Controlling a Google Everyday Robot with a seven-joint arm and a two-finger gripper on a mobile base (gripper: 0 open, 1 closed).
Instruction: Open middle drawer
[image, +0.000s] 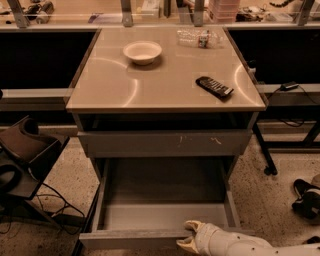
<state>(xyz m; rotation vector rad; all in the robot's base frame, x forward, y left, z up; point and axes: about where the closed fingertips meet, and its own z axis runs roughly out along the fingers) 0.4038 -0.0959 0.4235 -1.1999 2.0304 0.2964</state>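
Robot's white rounded arm (240, 246) enters at the bottom right corner, and its pale two-finger hand (189, 235) is at the near edge of the view, opening over the top rim of the middle drawer (130, 239). One finger is hooked inside the front panel and the other lies against its outer face. That flat grey handleless drawer stands far out from the cabinet toward the camera, and its shallow grey tray shows nothing inside.

Just above and behind it, a wider grey drawer front with pale scratches (162, 143) sits closed, with a dark gap between it and the top.

On the speckled floor (260, 185), a pair of dark shoes (306, 197) lies to the right. A dark chair-like frame with black cables (25, 150) stands to the left.

Over the drawers lies the glossy beige table (125, 90). Near its right front is a black rectangular remote-like object (214, 86), set at an angle. Farther back, left of centre, stands a small white round bowl (142, 51). Well apart from it, at the back right, a clear plastic bottle (197, 37) lies on its side.

Behind the table runs a cluttered counter (100, 17); what lies on it is too blurred to tell.
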